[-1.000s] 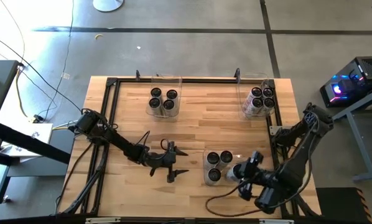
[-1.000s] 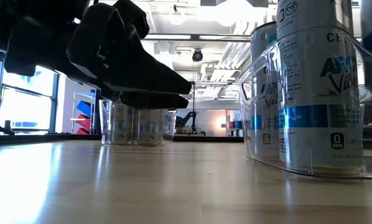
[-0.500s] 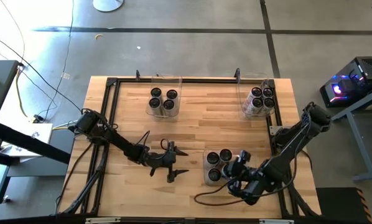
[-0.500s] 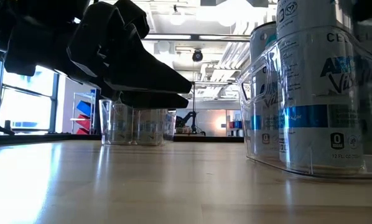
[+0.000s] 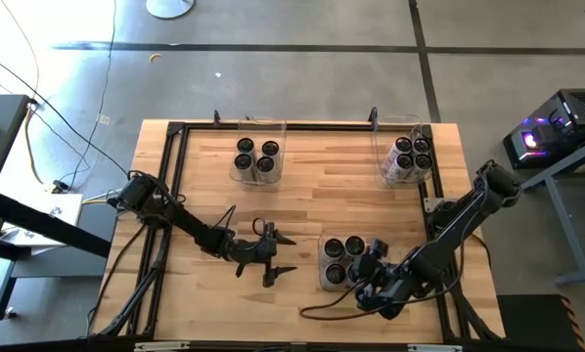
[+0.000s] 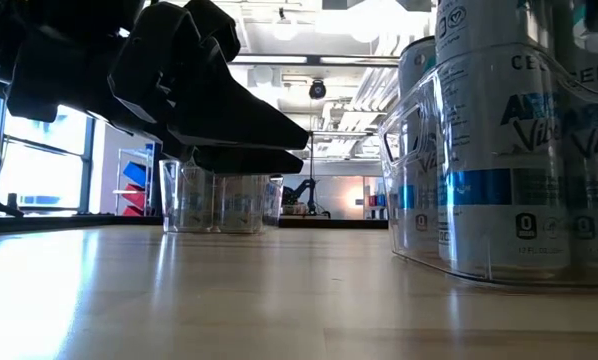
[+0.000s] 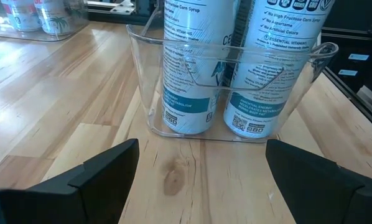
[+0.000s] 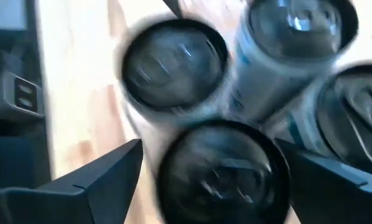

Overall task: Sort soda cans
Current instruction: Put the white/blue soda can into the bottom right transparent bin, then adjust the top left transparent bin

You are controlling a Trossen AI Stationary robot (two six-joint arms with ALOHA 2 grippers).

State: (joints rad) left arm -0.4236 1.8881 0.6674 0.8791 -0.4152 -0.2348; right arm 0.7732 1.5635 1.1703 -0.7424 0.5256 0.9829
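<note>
High view shows the right gripper (image 5: 365,269) spread wide over the near clear bin (image 5: 325,285), four soda cans (image 5: 344,256) inside. Left gripper (image 5: 281,256) idles spread beside it, two more bins at the far edge.

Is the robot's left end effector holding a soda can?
No, the left end effector hangs open and empty over the bare wooden table, apart from the soda cans.

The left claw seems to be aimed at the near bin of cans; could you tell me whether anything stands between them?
Only the bin's own wall. The open left claw faces the cans across bare wood, but the clear bin encloses them on the near side.
</note>
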